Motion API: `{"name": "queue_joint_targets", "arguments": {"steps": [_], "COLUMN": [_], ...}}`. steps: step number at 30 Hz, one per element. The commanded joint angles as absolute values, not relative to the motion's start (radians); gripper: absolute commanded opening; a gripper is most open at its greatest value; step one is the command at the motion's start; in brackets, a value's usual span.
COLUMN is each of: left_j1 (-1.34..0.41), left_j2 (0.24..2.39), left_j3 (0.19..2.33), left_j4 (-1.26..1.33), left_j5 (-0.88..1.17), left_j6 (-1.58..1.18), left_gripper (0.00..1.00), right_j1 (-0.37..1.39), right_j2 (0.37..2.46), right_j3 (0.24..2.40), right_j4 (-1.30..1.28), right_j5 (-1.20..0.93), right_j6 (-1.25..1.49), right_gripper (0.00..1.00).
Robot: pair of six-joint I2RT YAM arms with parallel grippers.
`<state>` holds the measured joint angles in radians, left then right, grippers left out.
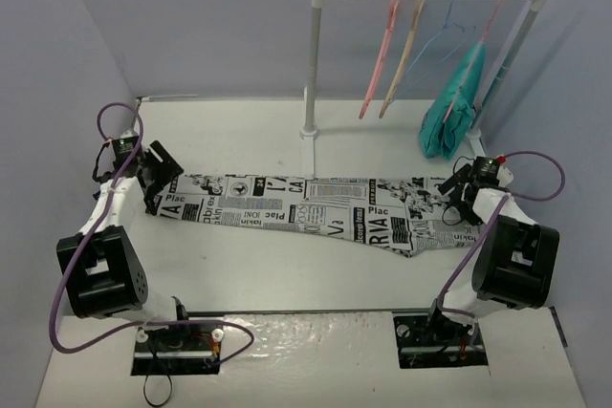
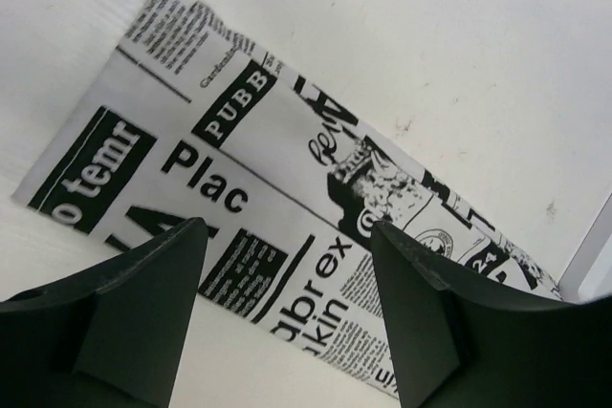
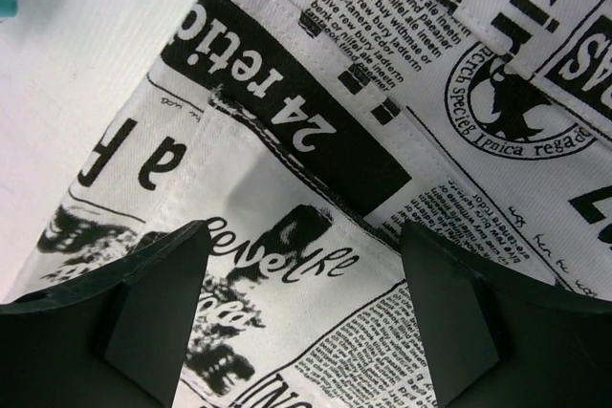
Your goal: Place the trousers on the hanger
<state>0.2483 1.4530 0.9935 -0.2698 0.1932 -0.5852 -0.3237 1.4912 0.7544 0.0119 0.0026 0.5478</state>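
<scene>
The trousers [image 1: 306, 212], white with black newspaper print, lie flat across the table from left to right. My left gripper [image 1: 167, 183] is low over their left end. In the left wrist view it [image 2: 287, 228] is open, and the near edge of the trousers [image 2: 239, 140] runs between the fingers. My right gripper [image 1: 457, 200] is over the right end, open in the right wrist view [image 3: 304, 231] just above the stitched seams of the trousers [image 3: 382, 93]. The pink hanger [image 1: 381, 54] hangs empty on the rail at the back.
A white clothes rack [image 1: 313, 64] stands at the back of the table. Beside the pink hanger hang a tan hanger [image 1: 406, 50] and a thin blue wire hanger [image 1: 448, 26]. A teal garment [image 1: 454, 107] hangs at the rack's right end, close behind my right gripper.
</scene>
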Motion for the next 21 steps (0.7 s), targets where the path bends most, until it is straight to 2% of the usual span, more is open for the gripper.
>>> {"name": "queue_joint_targets", "arguments": {"steps": [1, 3, 9, 14, 21], "left_j1": [0.246, 0.247, 0.262, 0.319, 0.399], "left_j2": [1.578, 1.646, 1.772, 1.806, 1.835], "left_j3": [1.067, 1.087, 1.125, 1.089, 1.08], "left_j4": [-0.175, -0.159, -0.187, -0.223, -0.225], "left_j5": [0.22, 0.21, 0.165, 0.114, 0.165], "left_j6": [-0.578, -0.571, -0.566, -0.571, -0.543], "left_gripper": [0.59, 0.49, 0.32, 0.25, 0.22], "right_j1": [-0.322, -0.322, -0.342, -0.386, -0.386], "right_j2": [1.521, 1.543, 1.596, 1.656, 1.662], "right_j3": [0.767, 0.763, 0.743, 0.731, 0.721], "right_j4": [0.044, 0.053, 0.071, 0.068, 0.068], "right_j5": [-0.005, -0.025, 0.01, 0.017, 0.029], "right_j6": [0.549, 0.557, 0.572, 0.582, 0.588], "right_gripper": [0.77, 0.77, 0.77, 0.78, 0.78]}}
